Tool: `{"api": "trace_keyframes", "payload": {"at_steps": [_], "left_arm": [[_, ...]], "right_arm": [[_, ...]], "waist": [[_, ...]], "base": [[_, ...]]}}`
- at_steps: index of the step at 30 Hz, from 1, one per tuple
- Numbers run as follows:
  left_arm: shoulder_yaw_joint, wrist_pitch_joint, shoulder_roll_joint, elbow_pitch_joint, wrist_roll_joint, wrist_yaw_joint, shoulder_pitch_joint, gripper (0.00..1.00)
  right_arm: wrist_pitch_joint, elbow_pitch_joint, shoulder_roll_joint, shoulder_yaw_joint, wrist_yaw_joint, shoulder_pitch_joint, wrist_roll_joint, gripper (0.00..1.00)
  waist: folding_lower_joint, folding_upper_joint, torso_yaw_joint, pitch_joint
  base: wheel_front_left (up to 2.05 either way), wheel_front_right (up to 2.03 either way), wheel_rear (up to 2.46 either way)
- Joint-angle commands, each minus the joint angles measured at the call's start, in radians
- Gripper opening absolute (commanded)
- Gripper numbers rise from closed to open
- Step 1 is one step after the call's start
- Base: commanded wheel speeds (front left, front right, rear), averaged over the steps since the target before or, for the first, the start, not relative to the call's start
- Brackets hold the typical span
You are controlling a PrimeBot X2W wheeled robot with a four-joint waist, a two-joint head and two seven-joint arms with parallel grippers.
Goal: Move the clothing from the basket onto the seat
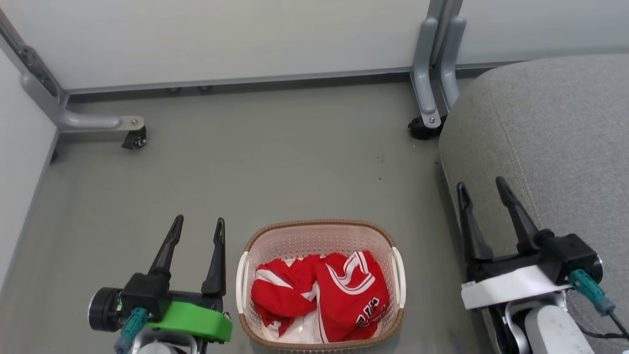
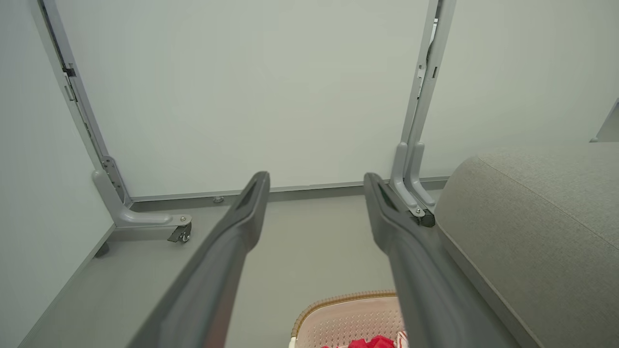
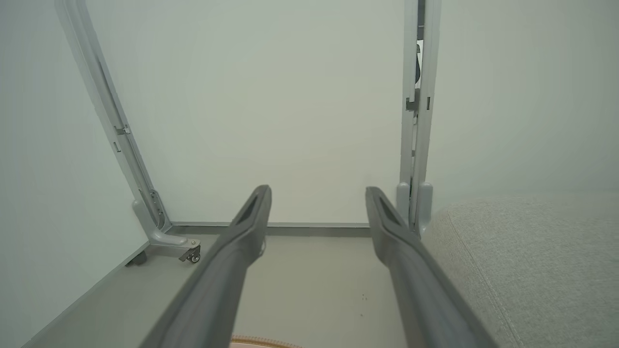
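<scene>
Grey-green floor (image 1: 275, 162), smooth and matt with a few dark specks, spreads before us to pale partition panels (image 1: 221, 39), which stand on grey metal feet (image 1: 98, 122) with small castors, one at the left corner and one beside the seat. We see the basket (image 1: 319, 230) standing on this floor just in front of us, between our two arms. The clothing (image 1: 324, 290) lies crumpled inside it, red with white stripes and dark lettering at the near right. The seat (image 1: 550, 137), light grey woven fabric with a stitched seam, rises at our right, a little apart from the basket. Our left gripper (image 1: 199, 220) hovers just left of the basket, fingers spread wide and empty; our right gripper (image 1: 480, 183) shows against the seat's left edge, fingers likewise parted, holding nothing
</scene>
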Motion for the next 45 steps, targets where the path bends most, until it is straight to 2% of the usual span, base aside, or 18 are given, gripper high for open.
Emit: {"api": "trace_keyframes", "payload": {"at_steps": [1,8,16,27,32,38,41,45], "left_arm": [[-0.009,0.000,0.005,0.024,-0.010,-0.007,-0.041,1.00],[-0.084,0.000,0.016,0.160,0.014,-0.017,-0.208,1.00],[-0.286,-0.001,0.114,0.313,-0.023,-0.017,-0.420,1.00],[-0.536,0.000,0.196,0.521,-0.113,-0.017,-0.677,1.00],[-0.662,0.000,0.201,0.647,-0.257,-0.017,-0.780,1.00],[-0.781,0.041,0.193,0.832,-0.350,-0.017,-0.873,1.00],[-0.826,0.076,0.188,0.881,-0.388,-0.017,-0.897,1.00],[-0.872,0.061,0.187,0.890,-0.438,-0.017,-0.928,1.00]], "right_arm": [[-0.003,-0.004,-0.004,-0.013,0.000,-0.027,0.012,1.00],[-0.003,-0.030,-0.004,-0.044,0.000,-0.145,0.008,1.00],[-0.003,-0.094,-0.004,-0.077,0.000,-0.260,-0.011,1.00],[-0.003,-0.185,-0.002,-0.161,0.000,-0.351,-0.014,1.00],[-0.003,-0.203,-0.002,-0.154,0.000,-0.384,-0.014,1.00],[-0.003,-0.216,-0.003,-0.133,0.000,-0.416,0.003,1.00],[-0.003,-0.210,-0.003,-0.126,0.000,-0.421,0.013,1.00],[-0.003,-0.205,-0.003,-0.123,0.000,-0.424,0.023,1.00]], "waist": [[0.0000,0.0000,-0.015,0.097],[0.0000,0.0000,-0.055,0.287],[0.0000,0.0000,-0.133,0.513],[0.0000,0.0000,-0.198,0.742],[0.0000,0.0000,-0.217,0.823],[0.0000,0.0000,-0.250,0.891],[0.0000,0.0000,-0.265,0.909],[0.0000,0.0000,-0.279,0.924]], "base": [[0.00,0.00,0.00],[0.00,0.00,0.00],[0.00,0.00,0.00],[0.00,0.00,0.00],[0.00,0.00,0.00],[0.00,0.00,0.00],[0.00,0.00,0.00],[0.00,0.00,0.00]]}}
